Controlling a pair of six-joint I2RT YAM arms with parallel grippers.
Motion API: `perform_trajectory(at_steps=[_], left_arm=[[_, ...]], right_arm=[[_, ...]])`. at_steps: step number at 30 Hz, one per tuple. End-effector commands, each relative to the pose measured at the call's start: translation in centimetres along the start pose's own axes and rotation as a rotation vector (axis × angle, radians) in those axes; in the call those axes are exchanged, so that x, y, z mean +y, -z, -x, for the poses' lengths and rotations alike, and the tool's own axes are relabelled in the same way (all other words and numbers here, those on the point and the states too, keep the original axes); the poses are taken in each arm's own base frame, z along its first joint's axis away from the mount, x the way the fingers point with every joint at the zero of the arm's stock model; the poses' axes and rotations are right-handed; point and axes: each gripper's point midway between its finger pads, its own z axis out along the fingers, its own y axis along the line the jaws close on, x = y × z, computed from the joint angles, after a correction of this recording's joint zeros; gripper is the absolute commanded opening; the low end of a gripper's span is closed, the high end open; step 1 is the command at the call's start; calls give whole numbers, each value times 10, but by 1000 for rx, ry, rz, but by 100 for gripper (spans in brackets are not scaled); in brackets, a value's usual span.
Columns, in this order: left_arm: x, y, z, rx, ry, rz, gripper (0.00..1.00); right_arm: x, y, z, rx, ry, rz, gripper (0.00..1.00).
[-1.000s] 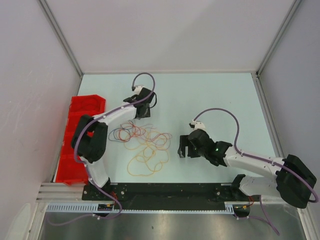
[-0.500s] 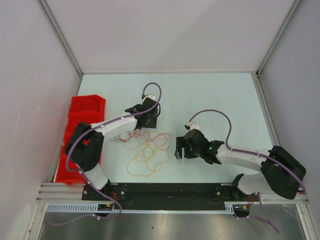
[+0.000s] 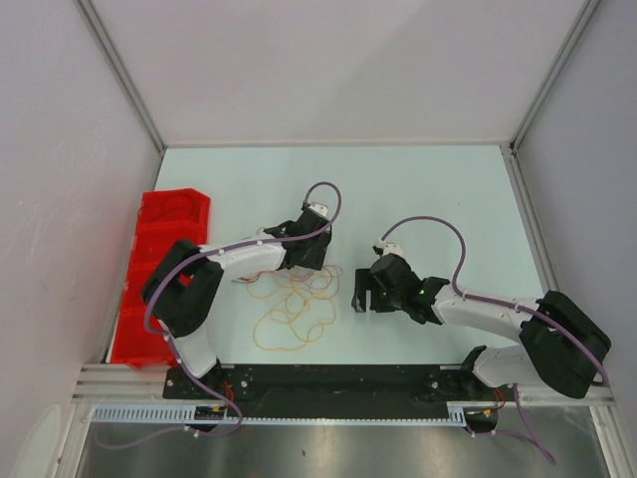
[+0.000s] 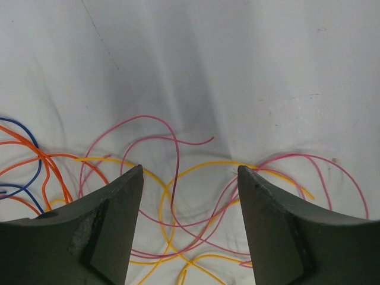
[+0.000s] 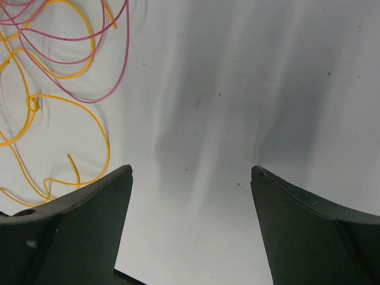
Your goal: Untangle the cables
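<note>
The cables [image 3: 291,317] lie as a loose tangle of thin curly loops on the pale table between the arms. My left gripper [image 3: 311,255] hangs open over the tangle's far edge. In the left wrist view pink cable [image 4: 178,155] and yellow cable [image 4: 208,163] run between and under the open left gripper [image 4: 190,168] without being pinched; orange cable [image 4: 45,172] and blue cable [image 4: 37,169] lie to its left. My right gripper [image 3: 362,296] stands open just right of the tangle. In its wrist view the right gripper [image 5: 192,168] holds nothing, with yellow cable [image 5: 89,104] and pink cable [image 5: 113,65] at the upper left.
Red bins [image 3: 164,229] stand along the table's left edge. The enclosure's white walls close in the far and side edges. Lilac hoses [image 3: 438,224] arch over both arms.
My left arm has swung right and nearer, from beyond the tangle to over its far edge, now covering the blue and black loops. The right gripper has barely shifted.
</note>
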Motion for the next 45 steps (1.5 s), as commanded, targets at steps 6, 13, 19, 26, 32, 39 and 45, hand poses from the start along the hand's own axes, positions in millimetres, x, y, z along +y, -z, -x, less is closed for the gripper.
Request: perform_trajectory(at_steps=[6,13,19,26,32,39,45], left_arm=[[-2,-9,18,-79,-58,63,65],[-2,-17,15,-64,-98,107,60],[-4,-17,21,-94,-82,116,52],[-1,-17,26,-106,-87,143,13],[-2,-4,40,-95,-113,145,0],[24,98,103,-169,-99,162,0],[66,187,148,-311,-5,154,0]], right_arm=[[-1,-4,-2,12,4,1,85],[-4,-8,-6,29,13,0,85],[-2,-12,-10,46,16,21,85],[-2,-17,-14,64,19,23,85],[-1,-17,-16,71,19,26,85],[9,-15,-13,64,22,72,85],[18,-4,-6,46,25,120,85]])
